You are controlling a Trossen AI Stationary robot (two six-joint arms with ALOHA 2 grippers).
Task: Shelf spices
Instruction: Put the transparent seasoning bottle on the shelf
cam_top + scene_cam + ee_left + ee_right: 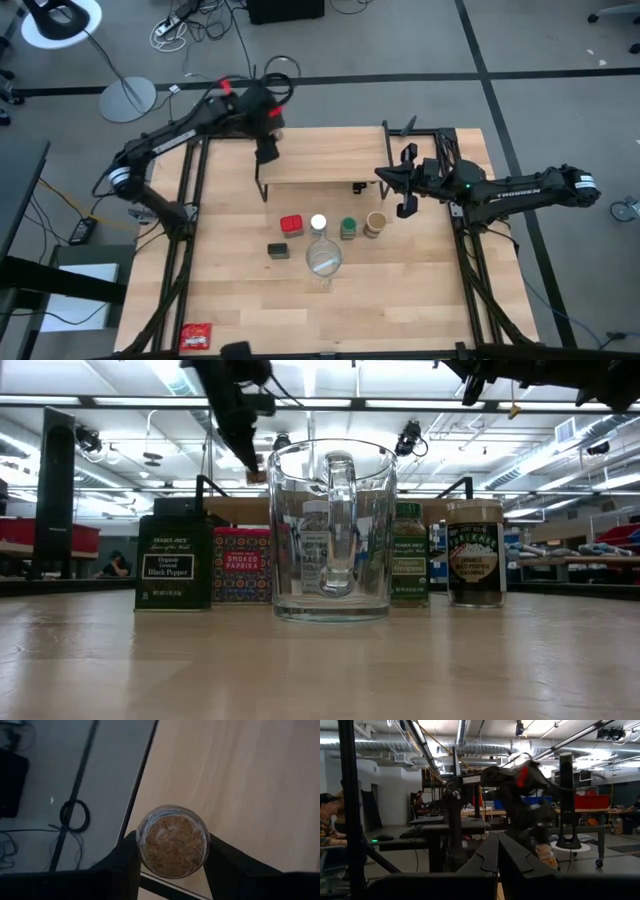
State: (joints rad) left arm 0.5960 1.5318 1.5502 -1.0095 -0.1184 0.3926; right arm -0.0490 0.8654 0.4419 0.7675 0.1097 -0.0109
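Meanwhile, glass vessel [323, 259] stands beside red tin [291, 224] and green-lidded jar [348, 228].

Light comes from ceiling strips overhead; in my low view they blow out to white glare and glint off the glass pitcher [332, 530]. My desk [240, 300] is evenly lit from above, with only soft, short shadows under the shelf [320, 165]. Through my left wrist the picture is dim and hazy, the jar [173, 841] in my left claw [172, 870] soft. My right wrist view is bright and clear, my right claw [498, 865] a black silhouette.
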